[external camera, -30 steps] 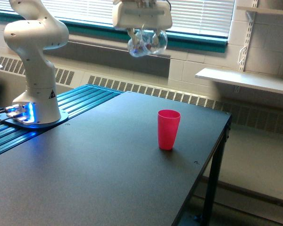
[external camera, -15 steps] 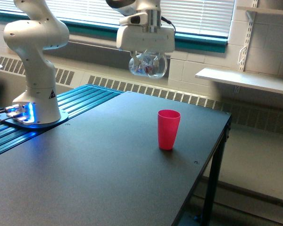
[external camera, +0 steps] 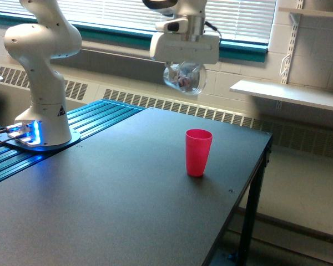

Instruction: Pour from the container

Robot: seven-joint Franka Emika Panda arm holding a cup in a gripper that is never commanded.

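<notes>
Spreading across the near part of the exterior view: dark matte table (external camera: 100, 205), front of it bare, one black leg (external camera: 251, 205) dropping at the exterior view's right edge. Upright on that top, toward the exterior view's right and well back from the near edge: opaque pink cup (external camera: 198, 152), mouth open upward, nothing touching it or crowding it. Farther back at the exterior view's left: ribbed blue panel (external camera: 72, 130) carrying the white robot base (external camera: 41, 83), blue lights glowing at its foot. Above and behind the pink cup, well clear of its rim and hanging in the air: the container (external camera: 184, 77), clear rounded glass with something small and coloured showing inside, too blurred to name; whether upright or tilted cannot be told. Clamped around its upper part: the gripper (external camera: 184, 69), fingers mostly hidden by the white hand housing and the glass, pointing straight down, wrist vertical above it and upper arm links cut off by the top of the frame. No obstacle between container and pink cup. Behind everything: radiator grille (external camera: 183, 106) along the wall, teal sill (external camera: 233, 51) under closed blinds, white wall shelf (external camera: 288, 95) at the exterior view's right.
</notes>
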